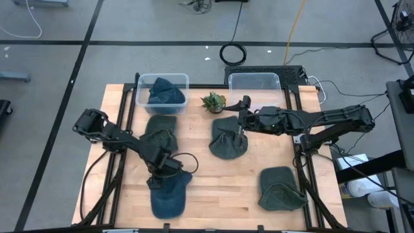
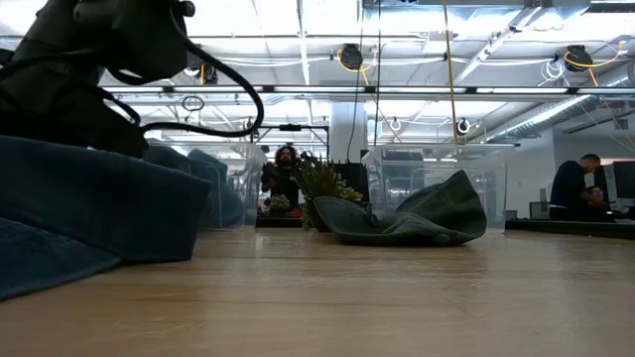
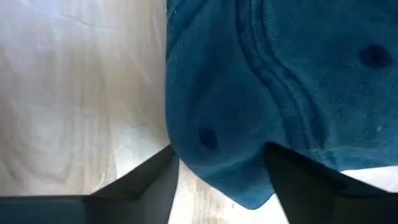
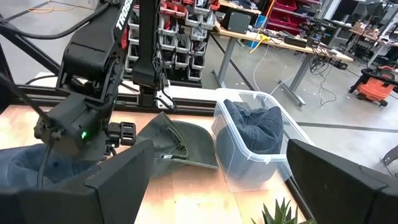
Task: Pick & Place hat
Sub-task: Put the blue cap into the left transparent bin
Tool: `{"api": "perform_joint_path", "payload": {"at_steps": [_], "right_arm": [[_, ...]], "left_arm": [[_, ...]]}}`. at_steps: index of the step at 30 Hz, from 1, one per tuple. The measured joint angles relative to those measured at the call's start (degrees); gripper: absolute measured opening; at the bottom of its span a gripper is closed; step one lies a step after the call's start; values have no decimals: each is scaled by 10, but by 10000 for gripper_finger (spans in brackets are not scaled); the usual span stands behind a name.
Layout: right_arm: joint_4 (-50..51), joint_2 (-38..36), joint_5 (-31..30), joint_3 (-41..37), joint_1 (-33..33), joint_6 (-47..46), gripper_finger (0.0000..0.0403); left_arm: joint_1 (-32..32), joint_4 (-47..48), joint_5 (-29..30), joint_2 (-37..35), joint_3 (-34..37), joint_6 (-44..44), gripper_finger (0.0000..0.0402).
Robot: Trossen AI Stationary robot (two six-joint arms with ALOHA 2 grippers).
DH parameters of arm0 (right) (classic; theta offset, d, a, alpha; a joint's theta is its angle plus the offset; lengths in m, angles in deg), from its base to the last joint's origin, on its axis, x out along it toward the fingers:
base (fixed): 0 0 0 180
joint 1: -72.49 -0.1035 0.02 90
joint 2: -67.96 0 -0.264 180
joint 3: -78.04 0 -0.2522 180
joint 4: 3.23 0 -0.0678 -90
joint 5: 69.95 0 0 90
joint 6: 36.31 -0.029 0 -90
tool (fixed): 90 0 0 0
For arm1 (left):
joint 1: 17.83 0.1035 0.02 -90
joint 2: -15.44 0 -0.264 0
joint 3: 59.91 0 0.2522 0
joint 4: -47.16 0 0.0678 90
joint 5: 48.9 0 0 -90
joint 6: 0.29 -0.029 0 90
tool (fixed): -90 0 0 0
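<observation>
High view: left gripper (image 1: 163, 173) down on blue hat (image 1: 169, 194) near table's (image 1: 213, 194) front edge, fingertips visible at the hat's edge. Right gripper (image 1: 242, 120) sits over green hat (image 1: 228, 139) mid-table, bin (image 1: 255, 87) behind it.

Low view: blue hat fills left, cropped; left arm blurry above.

Left wrist view: fingers (image 3: 298, 180) spread partway, straddling blue hat's rim, cloth between them, can't tell if gripped.

Right wrist view: right fingers (image 4: 118, 180) wide apart, nothing between; bin with blue hat (image 4: 258, 127) beyond.

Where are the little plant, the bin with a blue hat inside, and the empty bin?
Plant (image 1: 213, 101), high view, leafy top.
Bin with blue hat (image 1: 141, 82), high view, rim corner.
Empty bin (image 1: 253, 77), high view, far rim.
</observation>
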State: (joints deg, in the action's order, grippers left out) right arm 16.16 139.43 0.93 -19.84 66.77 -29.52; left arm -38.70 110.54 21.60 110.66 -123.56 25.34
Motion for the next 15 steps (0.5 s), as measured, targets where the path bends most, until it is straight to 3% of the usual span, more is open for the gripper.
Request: {"api": "perform_joint_path", "payload": {"at_steps": [9,15], "right_arm": [[-2,0,-1,0,0,4,357],[-5,0,-2,0,0,32,357]], "left_arm": [[11,0,0,4,1,3,19],[23,-3,-28,-2,2,2,7]]}}
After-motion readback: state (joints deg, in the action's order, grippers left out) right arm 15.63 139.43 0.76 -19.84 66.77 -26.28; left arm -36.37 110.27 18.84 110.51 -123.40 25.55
